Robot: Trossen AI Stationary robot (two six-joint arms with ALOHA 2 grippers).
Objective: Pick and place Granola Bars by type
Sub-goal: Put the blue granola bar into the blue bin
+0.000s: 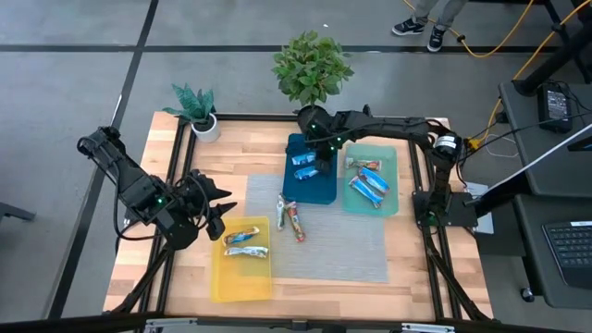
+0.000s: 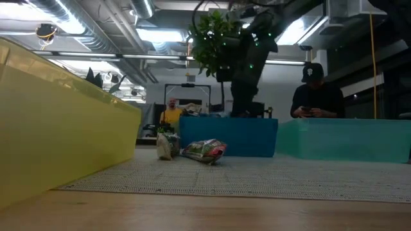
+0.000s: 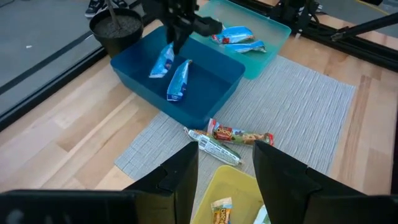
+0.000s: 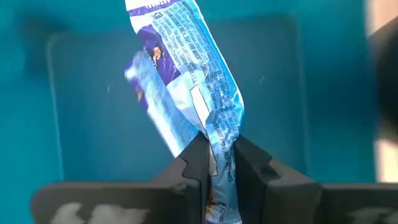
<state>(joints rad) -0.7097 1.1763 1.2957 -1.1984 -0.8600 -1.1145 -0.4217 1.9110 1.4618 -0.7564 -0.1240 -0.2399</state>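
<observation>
The right pincer [image 4: 217,163] is clenched on the crimped end of a blue granola bar [image 4: 186,68], which hangs over the dark blue tray [image 1: 319,190] at about 12 o'clock on the tabletop [image 1: 407,273]. A second blue bar [image 3: 179,81] already lies in that tray. The left pincer [image 3: 225,171] is released and empty, its fingers spread, hovering at about 8 o'clock just beside the yellow tray [image 1: 231,282], where two tan-white bars [image 1: 246,244] lie.

The bar looks light and its foil wrapper slick and crinkly; held by one end it droops and twists, so it will likely flop wherever it is let go. The flat sealed end is the surest place to take hold, since the middle would probably crush.

Two bars remain unsorted on the grey mat [image 1: 351,250] near the centre: a silver one [image 3: 214,148] and a red-marked one [image 3: 239,135], touching at one end, which may make picking either alone awkward. The teal tray [image 1: 393,180] at 1 o'clock holds more bars [image 1: 368,185]. Two potted plants [image 1: 312,67] stand along the far edge, the larger close behind the right arm. People are in the room beyond
</observation>
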